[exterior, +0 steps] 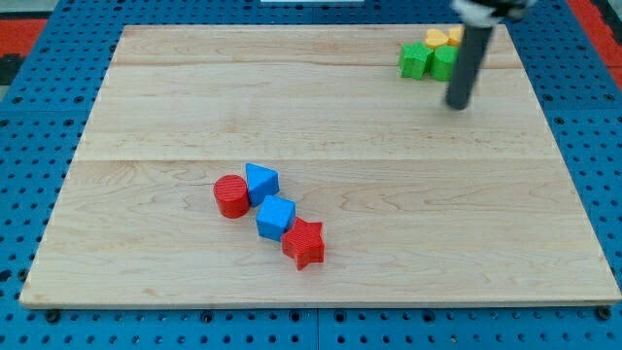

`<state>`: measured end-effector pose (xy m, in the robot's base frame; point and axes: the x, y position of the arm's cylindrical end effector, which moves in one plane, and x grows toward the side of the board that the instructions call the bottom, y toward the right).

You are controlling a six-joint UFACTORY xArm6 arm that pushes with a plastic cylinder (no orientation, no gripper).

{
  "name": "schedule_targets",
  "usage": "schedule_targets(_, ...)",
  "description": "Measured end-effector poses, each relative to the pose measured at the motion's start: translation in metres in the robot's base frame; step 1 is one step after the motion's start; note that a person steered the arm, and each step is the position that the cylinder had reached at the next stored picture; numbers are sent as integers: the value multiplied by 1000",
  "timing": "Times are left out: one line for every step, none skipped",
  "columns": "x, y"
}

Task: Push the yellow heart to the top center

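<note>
Because the yellow heart [438, 38] sits wedged in the frame's upper right against two green blocks [416, 60] with my tip [457, 105] just below-right of them, a leftward shove risks dragging greens along; no pincer exists, so its state cannot be told.

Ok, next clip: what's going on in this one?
A rod-ended arm is working on a wooden board. My tip sits near the top right, just below a tight cluster of two green blocks and two yellow blocks, the rod hiding part of it. A red cylinder, two blue blocks and a red star lie lower left.
</note>
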<state>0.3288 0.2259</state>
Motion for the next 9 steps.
schedule_targets(-82, 63)
schedule_targets(-137, 21)
schedule_targets(-125, -65)
schedule_targets(-105, -130)
schedule_targets(-113, -152)
schedule_targets(-113, -188)
schedule_targets(-18, -105)
schedule_targets(13, 6)
schedule_targets(-21, 81)
